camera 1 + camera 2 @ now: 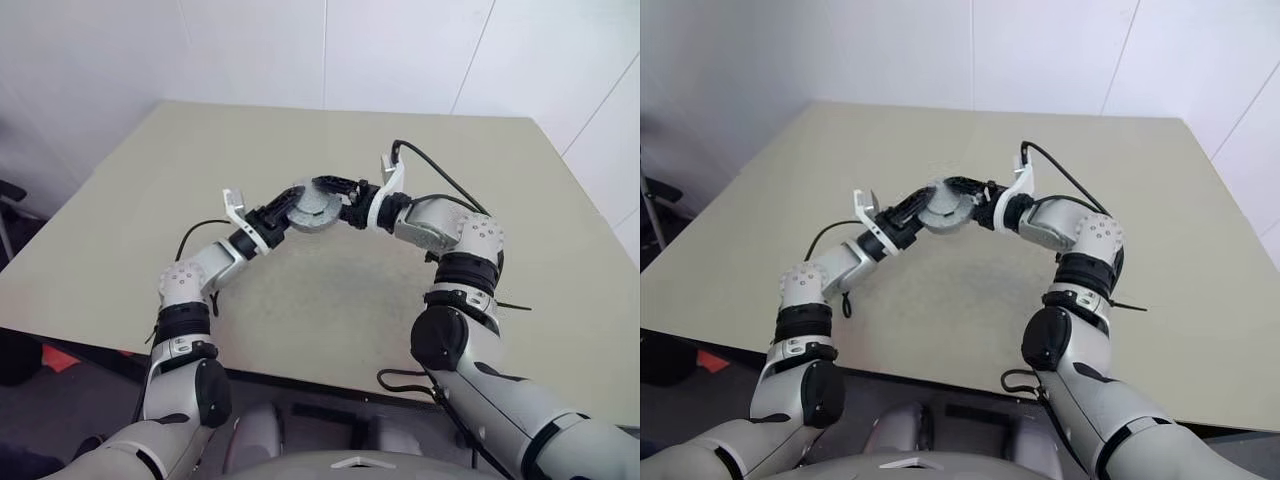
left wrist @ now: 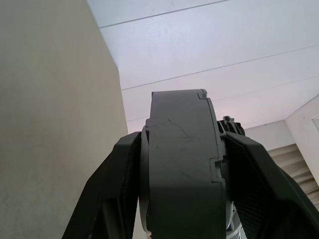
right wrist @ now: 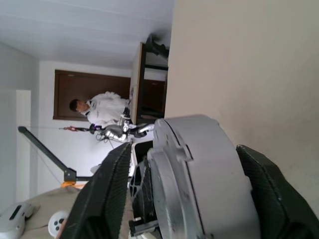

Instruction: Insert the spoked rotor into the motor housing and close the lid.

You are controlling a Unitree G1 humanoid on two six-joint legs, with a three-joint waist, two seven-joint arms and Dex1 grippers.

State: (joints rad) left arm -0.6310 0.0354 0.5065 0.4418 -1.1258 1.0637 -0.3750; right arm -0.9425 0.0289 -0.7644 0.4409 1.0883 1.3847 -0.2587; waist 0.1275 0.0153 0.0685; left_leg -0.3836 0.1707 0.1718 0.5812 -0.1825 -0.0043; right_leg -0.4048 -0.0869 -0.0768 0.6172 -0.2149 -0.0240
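Room: pale panelled walls behind the table; the right wrist view catches a person in white (image 3: 107, 115) far off, standing before a dark brown doorway.
Table (image 1: 300, 300): wide beige top, bare around the arms — both arms reach over it and meet above its middle.
Left arm: bends in from the left, forearm angled toward the centre.
Right arm: bends in from the right, a black cable looping off its wrist.
Motor housing (image 1: 313, 207): round grey metal piece held up in the air above the table, between the two grippers; its flat grey face tilts toward the head camera. Seen edge-on in the left wrist view (image 2: 182, 164) as a thick grey drum.
Lid: cannot tell from these views whether it sits on the housing; the stepped grey rim in the right wrist view (image 3: 199, 174) could be housing and lid together.
Left gripper (image 1: 284, 210): fingers clamped on the housing, one black finger (image 2: 112, 194) on each side of the drum.
Right gripper (image 1: 338, 195): fingers spread on either side of the housing's rim — a narrow gap shows beside one finger (image 3: 107, 194), so a firm grip is not clear.
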